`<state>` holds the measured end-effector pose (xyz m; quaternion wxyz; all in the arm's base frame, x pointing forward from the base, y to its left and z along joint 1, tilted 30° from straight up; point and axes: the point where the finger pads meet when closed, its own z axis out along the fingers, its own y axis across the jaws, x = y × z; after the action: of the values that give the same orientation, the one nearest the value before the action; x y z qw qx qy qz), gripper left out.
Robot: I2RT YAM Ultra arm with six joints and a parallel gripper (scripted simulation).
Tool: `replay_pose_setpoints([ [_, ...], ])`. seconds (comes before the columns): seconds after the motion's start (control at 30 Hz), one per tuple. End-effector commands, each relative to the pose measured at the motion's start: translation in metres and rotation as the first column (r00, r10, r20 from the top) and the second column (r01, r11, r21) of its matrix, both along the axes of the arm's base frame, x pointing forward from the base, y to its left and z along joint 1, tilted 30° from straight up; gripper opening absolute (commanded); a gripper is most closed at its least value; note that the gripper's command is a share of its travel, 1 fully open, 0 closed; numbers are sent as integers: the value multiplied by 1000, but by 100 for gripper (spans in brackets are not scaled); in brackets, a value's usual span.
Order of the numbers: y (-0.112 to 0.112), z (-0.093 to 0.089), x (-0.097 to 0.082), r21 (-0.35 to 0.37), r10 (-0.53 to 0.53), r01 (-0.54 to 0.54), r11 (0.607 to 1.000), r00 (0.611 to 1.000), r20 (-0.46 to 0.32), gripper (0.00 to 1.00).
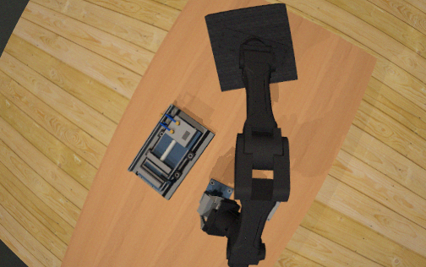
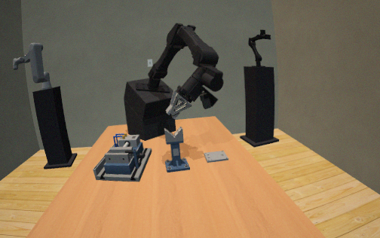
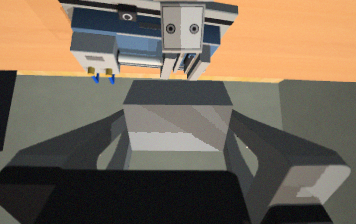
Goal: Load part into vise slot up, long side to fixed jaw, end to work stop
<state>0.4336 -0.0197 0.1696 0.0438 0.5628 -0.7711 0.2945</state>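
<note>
My gripper (image 2: 177, 105) (image 1: 210, 204) (image 3: 177, 112) is shut on the part (image 2: 175, 109) (image 3: 175, 140), a grey block, and holds it in the air, tilted, a little above the V-block (image 2: 174, 135) (image 3: 181, 27). In the wrist view the part sits crosswise between both fingers; I cannot tell which way its slot faces. The vise (image 2: 122, 158) (image 1: 171, 148) (image 3: 100, 20) stands open to the left of the V-block, with a pale rod between its jaws and its air cylinder at the far end. The infeed plate (image 2: 216, 156) lies bare to the right of the V-block.
The arm's black base block (image 1: 251, 44) (image 2: 145, 107) stands at the table's far end. The V-block's blue foot (image 2: 177, 164) (image 1: 221, 186) is bolted down between the vise and the plate. Two black pillars with small robot arms (image 2: 53, 128) (image 2: 258, 105) stand on the floor beside the table.
</note>
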Motion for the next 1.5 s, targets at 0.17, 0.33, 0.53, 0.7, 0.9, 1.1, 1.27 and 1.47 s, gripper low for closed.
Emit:
replay_pose_setpoints([
  [0.17, -2, 19, 0, -26, -8, 9, 1000, 999, 33, 0],
  [0.33, -2, 18, 1, -26, -7, 8, 1000, 999, 33, 0],
  [0.53, -1, 19, 1, -25, -5, 6, 1000, 999, 37, 0],
  [0.7, -3, 15, 2, -26, -12, 12, 1000, 999, 33, 0],
  [0.9, 1, 8, 9, -25, -7, 8, 1000, 999, 40, 0],
  [1.1, -2, 16, 7, -21, -13, 15, 1000, 998, 59, 0],
  [1.27, 1, -2, 9, -27, -10, 10, 1000, 1000, 27, 0],
  [1.47, 3, -5, 13, -25, -9, 10, 1000, 999, 39, 0],
])
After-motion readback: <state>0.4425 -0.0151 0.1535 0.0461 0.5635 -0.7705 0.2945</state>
